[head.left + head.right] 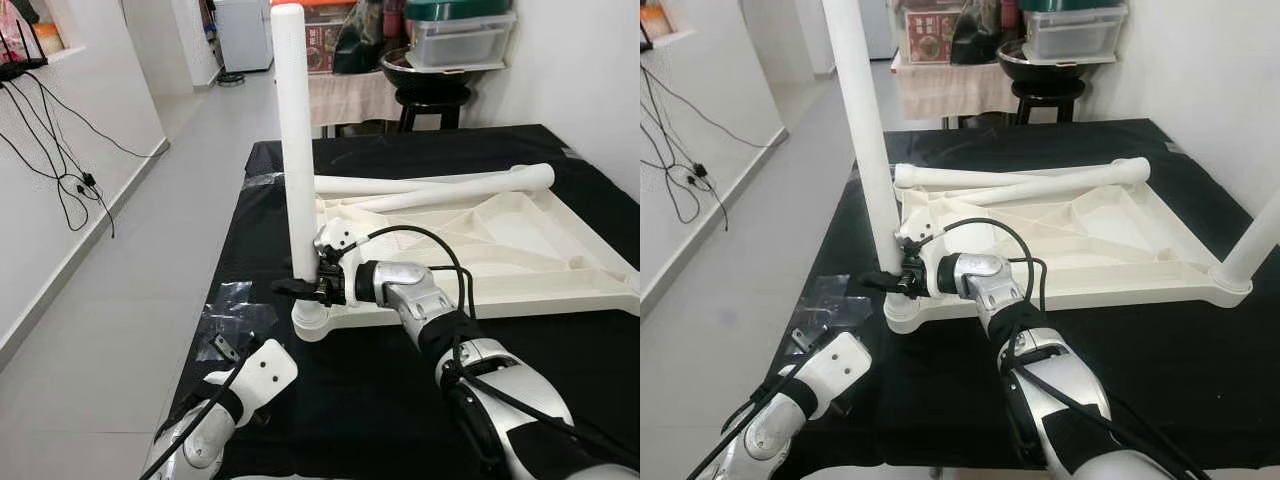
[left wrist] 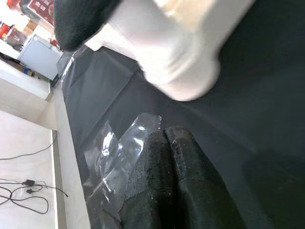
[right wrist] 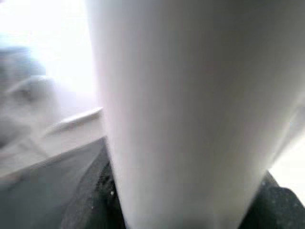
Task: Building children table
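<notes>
Nearest the camera, at the near left, the left gripper [image 2: 167, 181] hangs low over the black desk [image 1: 400, 400], its two fingers pressed together and holding nothing. Just beyond it a crumpled clear plastic bag [image 1: 235, 305] lies on the desk near the left edge.

Right of the bag, the white tabletop [image 1: 480, 260] lies upside down on the desk, ribbed underside up. At its near left corner one white leg [image 1: 293, 140] stands upright in a round socket [image 1: 312, 320]. The right gripper [image 1: 305, 287] reaches in from the right and pinches this leg low down, just above the socket; in the right wrist view the leg [image 3: 190, 114] sits close between the black fingers [image 3: 100, 191]. A black cable [image 1: 440, 245] loops over the silver right forearm.

On the far edge of the tabletop two loose legs [image 1: 440, 190] lie on their sides, close together, running left to right. In the right eye view another leg [image 1: 1258, 245] stands at the near right corner of the tabletop, leaning slightly to the right.

Far off, past the desk, a black stool [image 1: 432, 100] carries a dark bowl, with clear plastic boxes [image 1: 460, 40] behind it. On the left, black cords [image 1: 60, 180] hang down the white wall to the floor.
</notes>
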{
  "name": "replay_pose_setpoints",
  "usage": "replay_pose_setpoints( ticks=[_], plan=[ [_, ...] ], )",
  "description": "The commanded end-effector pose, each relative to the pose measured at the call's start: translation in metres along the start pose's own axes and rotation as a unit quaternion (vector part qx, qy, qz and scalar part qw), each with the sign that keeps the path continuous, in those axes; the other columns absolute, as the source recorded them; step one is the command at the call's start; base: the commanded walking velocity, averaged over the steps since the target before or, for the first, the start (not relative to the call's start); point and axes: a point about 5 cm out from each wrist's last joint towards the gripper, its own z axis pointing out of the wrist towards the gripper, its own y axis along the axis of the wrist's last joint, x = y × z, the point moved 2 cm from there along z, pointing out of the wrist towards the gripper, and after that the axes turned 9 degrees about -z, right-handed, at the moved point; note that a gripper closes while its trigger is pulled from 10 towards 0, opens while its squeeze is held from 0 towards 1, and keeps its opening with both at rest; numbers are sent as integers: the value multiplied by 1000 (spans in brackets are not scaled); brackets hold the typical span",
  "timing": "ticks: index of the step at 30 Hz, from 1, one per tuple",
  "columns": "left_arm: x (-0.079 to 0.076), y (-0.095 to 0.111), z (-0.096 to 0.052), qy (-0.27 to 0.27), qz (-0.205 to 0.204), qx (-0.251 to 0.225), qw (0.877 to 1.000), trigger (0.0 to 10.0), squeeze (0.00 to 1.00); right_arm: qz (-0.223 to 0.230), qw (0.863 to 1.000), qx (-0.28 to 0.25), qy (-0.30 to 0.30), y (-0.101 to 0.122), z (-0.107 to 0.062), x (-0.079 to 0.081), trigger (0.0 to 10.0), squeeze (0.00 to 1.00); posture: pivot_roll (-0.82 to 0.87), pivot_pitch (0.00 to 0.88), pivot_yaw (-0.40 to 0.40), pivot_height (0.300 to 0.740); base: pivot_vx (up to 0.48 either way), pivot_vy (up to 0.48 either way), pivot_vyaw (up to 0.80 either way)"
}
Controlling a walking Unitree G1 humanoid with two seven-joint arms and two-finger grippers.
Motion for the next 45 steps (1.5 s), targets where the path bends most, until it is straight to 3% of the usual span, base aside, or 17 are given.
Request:
replay_pose_setpoints(
  ticks=[1,3,5,13,14,15,16,19,21,25,26,27,30,33,34,41,45],
  plan=[
    [2,-5,-4,5,5,13,1000,10000,0,28,989,31,-144,-14,-14,-18,0,0,-72,0,23,740,0,0,0],
    [3,-5,-4,5,5,13,1000,10000,0,43,993,20,-112,-19,-23,11,0,0,-97,0,42,740,0,0,0],
    [3,-6,-4,5,5,13,1000,10000,0,42,995,16,-85,-18,-25,24,0,0,-97,0,42,740,0,0,0],
    [4,-7,-3,4,4,15,1000,10000,0,3,996,22,-87,-15,-13,11,0,0,-107,0,42,740,0,0,0],
    [4,-7,-3,4,4,15,1000,10000,0,7,998,19,-63,-12,-9,17,10000,0,-107,0,42,740,0,0,0],
    [4,-8,-3,4,4,16,1000,10000,0,11,998,21,-57,-9,-10,22,10000,0,-107,0,42,740,0,0,0],
    [4,-8,-3,4,4,16,1000,10000,0,13,999,18,-47,-5,-10,26,10000,1000,-95,0,41,740,0,0,0],
    [4,-8,-3,4,4,16,1000,10000,0,19,1000,-13,15,9,-7,33,10000,1000,-90,0,40,740,0,0,0],
    [4,-8,-2,4,4,16,1000,10000,0,19,993,-50,107,22,-4,39,10000,1000,-89,0,39,740,0,0,0],
    [4,-8,-2,4,4,16,1000,10000,0,6,981,-76,180,30,-5,40,10000,1000,-86,0,39,740,0,0,0],
    [4,-8,-1,4,4,17,1000,10000,0,-10,970,-77,231,31,-7,42,10000,0,-82,0,36,740,0,0,0],
    [4,-8,-1,4,4,17,1000,10000,0,-10,970,-77,231,31,-7,42,10000,0,-82,0,36,740,0,0,0],
    [3,-9,0,4,5,17,1000,10000,0,-53,931,-48,358,22,-14,46,10000,0,-69,0,33,740,0,0,0],
    [3,-9,0,5,5,18,1000,10000,0,-38,933,-30,356,19,-11,42,9255,0,-48,0,33,740,0,0,0],
    [2,-10,1,5,5,19,1000,10000,0,-34,935,-25,352,19,-10,40,0,0,-28,0,31,740,0,0,0],
    [3,-12,2,5,6,20,1000,10000,0,-32,944,-11,328,18,-6,36,0,0,-23,0,40,740,0,0,0],
    [4,-13,2,5,5,21,1000,10000,0,-34,962,10,269,14,2,30,0,0,-49,0,51,740,0,0,0]
  ],
)
